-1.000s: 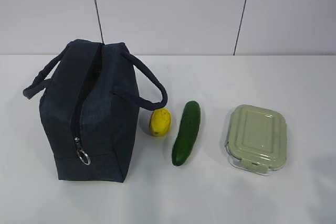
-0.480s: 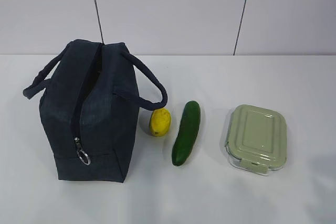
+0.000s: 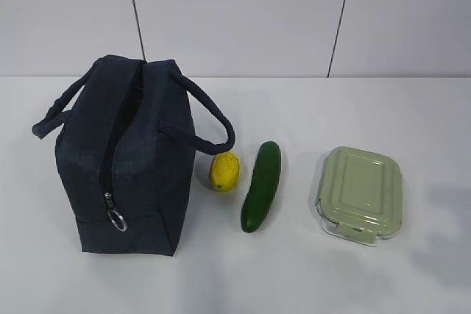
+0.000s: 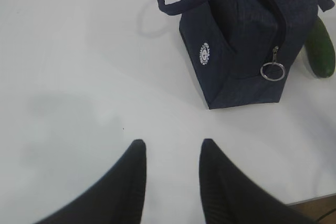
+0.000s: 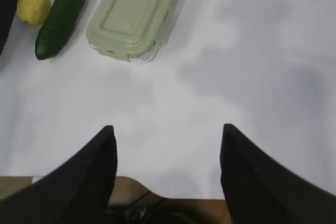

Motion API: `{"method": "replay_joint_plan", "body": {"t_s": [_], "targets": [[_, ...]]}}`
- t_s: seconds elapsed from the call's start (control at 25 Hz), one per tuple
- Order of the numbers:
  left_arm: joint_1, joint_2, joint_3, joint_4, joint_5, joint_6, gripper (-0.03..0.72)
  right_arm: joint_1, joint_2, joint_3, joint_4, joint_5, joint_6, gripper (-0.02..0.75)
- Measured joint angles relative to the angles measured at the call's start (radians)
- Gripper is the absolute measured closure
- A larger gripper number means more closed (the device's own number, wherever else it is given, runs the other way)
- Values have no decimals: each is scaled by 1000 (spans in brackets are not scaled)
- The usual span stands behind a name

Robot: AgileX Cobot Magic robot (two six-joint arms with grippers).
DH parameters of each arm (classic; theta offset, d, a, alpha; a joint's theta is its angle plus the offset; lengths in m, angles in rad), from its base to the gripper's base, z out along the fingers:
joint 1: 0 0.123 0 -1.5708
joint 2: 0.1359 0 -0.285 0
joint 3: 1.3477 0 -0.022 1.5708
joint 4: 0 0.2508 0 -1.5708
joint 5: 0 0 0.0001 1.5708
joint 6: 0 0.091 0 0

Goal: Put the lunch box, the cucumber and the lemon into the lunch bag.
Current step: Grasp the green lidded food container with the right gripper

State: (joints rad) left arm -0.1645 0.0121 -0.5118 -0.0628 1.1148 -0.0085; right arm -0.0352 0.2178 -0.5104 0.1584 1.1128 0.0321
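The navy lunch bag (image 3: 125, 159) stands at the left of the white table (image 3: 331, 115), its zipper with a ring pull (image 3: 116, 220) facing the camera. Beside it lies the yellow lemon (image 3: 224, 170), then the dark green cucumber (image 3: 261, 186), then the lunch box (image 3: 360, 193) with its sage-green lid on. Neither gripper shows in the exterior view. In the left wrist view my left gripper (image 4: 173, 148) is open over bare table, well short of the lunch bag (image 4: 241, 40). In the right wrist view my right gripper (image 5: 168, 129) is open wide, near the table's front edge, short of the lunch box (image 5: 134, 14).
A light panelled wall (image 3: 235, 12) closes the back of the table. The cucumber's end (image 4: 321, 51) shows right of the bag in the left wrist view. The lemon (image 5: 34, 6) and cucumber (image 5: 62, 15) lie left of the box in the right wrist view.
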Motion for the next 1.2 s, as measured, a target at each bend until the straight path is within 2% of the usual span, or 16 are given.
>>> {"method": "replay_joint_plan", "body": {"t_s": [0.36, 0.6, 0.92, 1.08, 1.2], "targets": [[0, 0, 0, -11, 0, 0, 445, 0, 306, 0, 157, -41, 30, 290], [0, 0, 0, -41, 0, 0, 445, 0, 430, -7, 170, -108, 32, 293], [0, 0, 0, -42, 0, 0, 445, 0, 654, -122, 212, -157, -10, 293], [0, 0, 0, -42, 0, 0, 445, -9, 790, -176, 326, -198, -104, 293], [0, 0, 0, -45, 0, 0, 445, -29, 892, -204, 502, -203, -234, 293]]}}
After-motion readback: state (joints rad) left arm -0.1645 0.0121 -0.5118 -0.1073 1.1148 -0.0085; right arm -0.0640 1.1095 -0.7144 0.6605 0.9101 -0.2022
